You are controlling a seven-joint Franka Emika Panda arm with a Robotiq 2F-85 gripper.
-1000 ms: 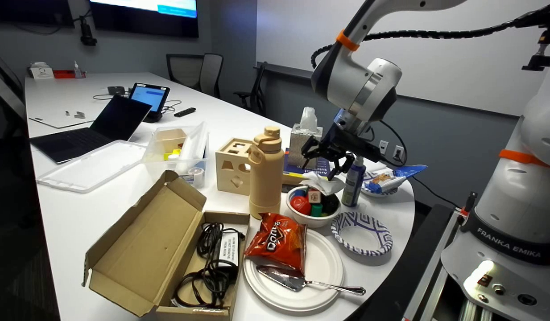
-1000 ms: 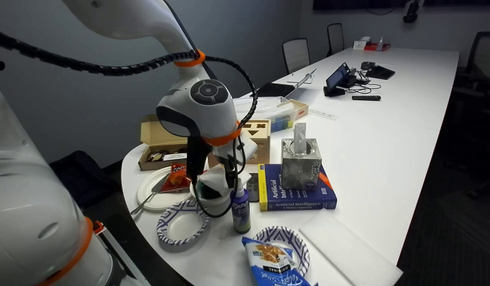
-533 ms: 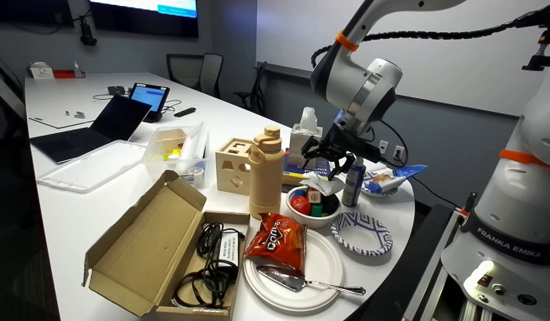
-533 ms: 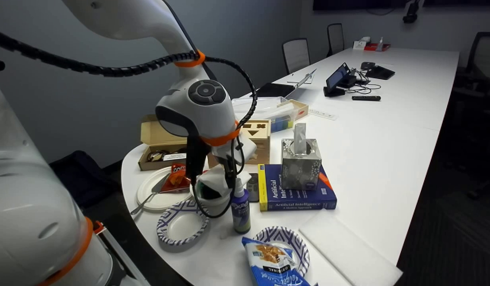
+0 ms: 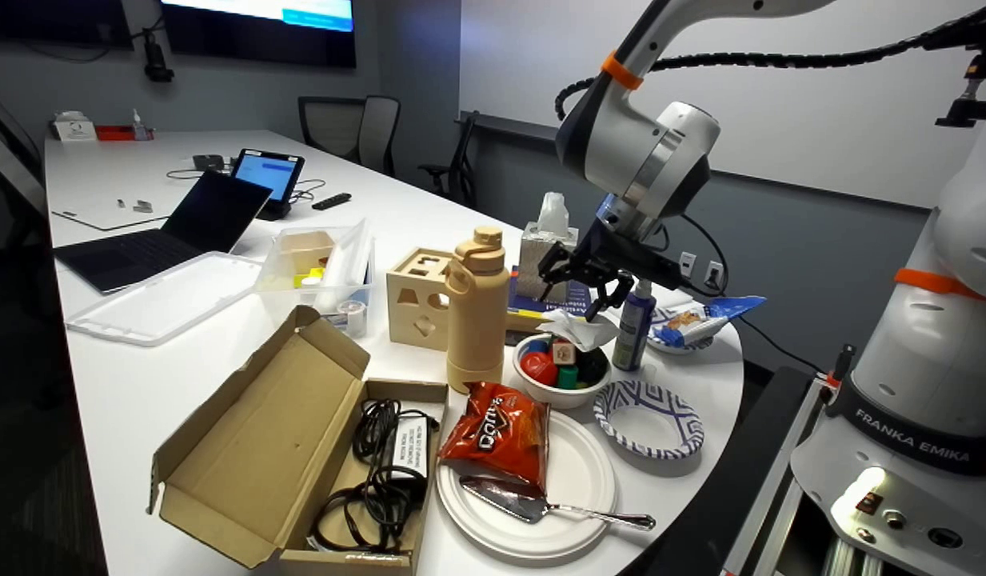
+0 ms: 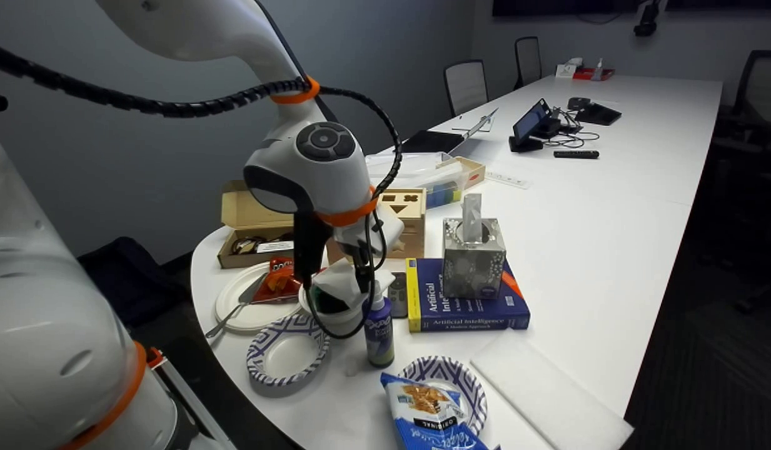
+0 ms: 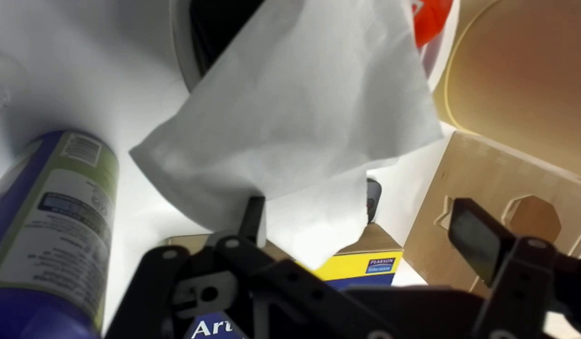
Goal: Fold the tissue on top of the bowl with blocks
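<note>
The white tissue point(image 5: 576, 330) lies over one side of the bowl point(image 5: 552, 395) and sticks out past its rim. It also shows in an exterior view point(image 6: 351, 281) and, large and creased, in the wrist view point(image 7: 290, 113). The bowl holds a red block point(image 5: 538, 369), a green block point(image 5: 567, 377), a wooden block with an orange edge point(image 5: 564, 353) and dark ones; a blue block also shows. My gripper point(image 5: 568, 308) is open above the tissue's outer edge. In the wrist view the gripper point(image 7: 358, 207) has one finger over the tissue; contact cannot be told.
A purple spray bottle point(image 5: 634, 328) stands close beside the bowl. A tan bottle point(image 5: 477, 312), a wooden shape box point(image 5: 417, 308) and a blue book point(image 6: 466, 315) bearing a tissue box point(image 6: 474, 265) are near. A striped dish point(image 5: 651, 420) and a red snack bag point(image 5: 500, 436) lie in front.
My gripper has hardly moved; it stays open. The tissue, the bowl and the blocks have not visibly moved.
</note>
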